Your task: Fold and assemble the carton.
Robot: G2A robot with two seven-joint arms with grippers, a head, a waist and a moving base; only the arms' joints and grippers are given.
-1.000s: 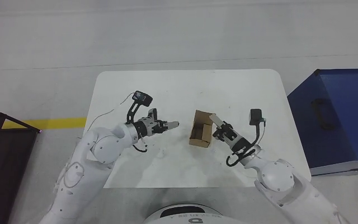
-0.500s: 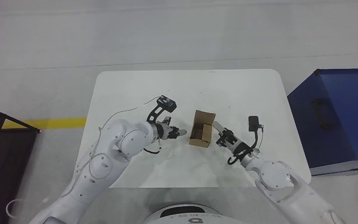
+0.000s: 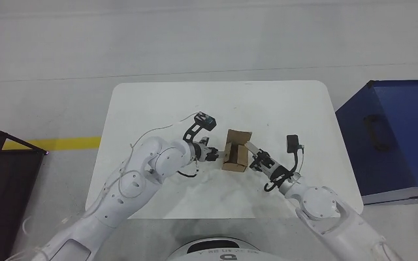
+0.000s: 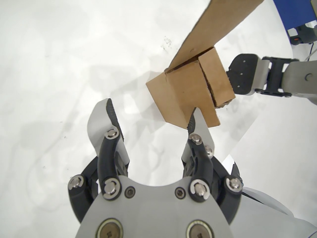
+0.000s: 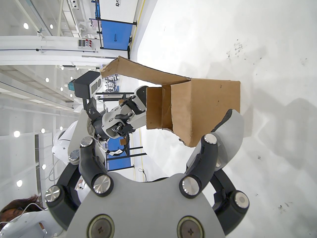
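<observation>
In the top view, the carton [image 3: 235, 151] sits on the white desk [image 3: 163, 111], open, with one flap [image 3: 239, 136] leaning out on the side away from the robot. The left claw [image 3: 213, 154] is just beside the carton's left wall. The right claw [image 3: 255, 160] is just beside its right wall, so the carton lies between the two. A blue bin [image 3: 385, 137] stands on the floor well to the right of the carton, past the desk's edge.

In the left wrist view, the left claw [image 4: 151, 115] has its fingers spread wide. One fingertip [image 4: 191, 121] touches the near lower corner of the carton [image 4: 188, 92], while the other hangs over bare desk beside the carton (nothing is gripped). The long flap [image 4: 223, 23] rises at a slant from the carton. Past the carton, a dark pad of the right claw [image 4: 244, 75] lies against its far wall or just beside it; I cannot tell which.

In the right wrist view, the right claw [image 5: 156, 130] is parted too. A ragged-edged corner of the carton [image 5: 205, 105] reaches in between its fingers. One finger [image 5: 231, 122] lies alongside the carton's outer wall and the other stands apart from it. The carton's hollow inside shows here, with the flap [image 5: 138, 71] sticking out from it. The left claw [image 5: 137, 100] sits at the carton's far side.
</observation>
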